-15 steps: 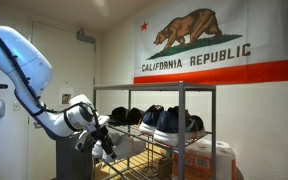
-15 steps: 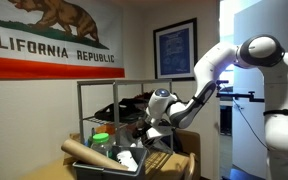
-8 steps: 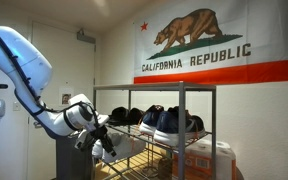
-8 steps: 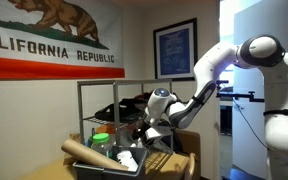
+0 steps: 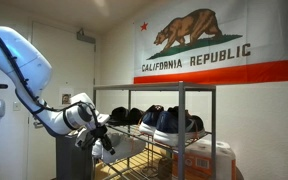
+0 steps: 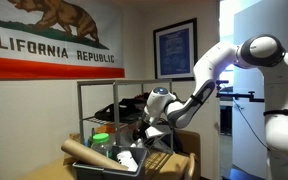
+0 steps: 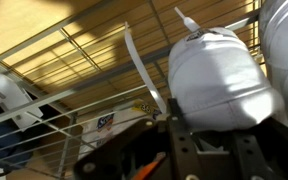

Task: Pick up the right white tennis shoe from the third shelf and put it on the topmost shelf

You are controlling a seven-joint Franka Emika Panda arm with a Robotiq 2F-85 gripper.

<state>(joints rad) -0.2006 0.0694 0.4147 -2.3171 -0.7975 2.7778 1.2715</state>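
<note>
In the wrist view the white tennis shoe (image 7: pixel 219 75) fills the upper right, heel toward me, resting on the wire grid of the third shelf (image 7: pixel 79 55). My gripper (image 7: pixel 212 140) is shut on its heel, one dark finger (image 7: pixel 177 148) pressed against each side. Its white twin (image 7: pixel 286 35) lies beside it at the right edge. In both exterior views the gripper (image 5: pixel 105 142) (image 6: pixel 144 130) reaches into the grey rack below the topmost shelf (image 5: pixel 154 88) (image 6: pixel 109 81). A white shoe shows beside the hand in the first.
Dark navy sneakers (image 5: pixel 164 120) stand on the tier above the gripper. A dark shoe (image 7: pixel 9 95) sits left of the grip. The rack's front post (image 5: pixel 180 130) stands close by. A box (image 5: pixel 202 160), a green-lidded jar (image 6: pixel 102 140) and a cardboard tube (image 6: pixel 94 157) are near the rack.
The arm has stayed at the same spot in the rack. The jaws have drawn together onto the shoe's heel.
</note>
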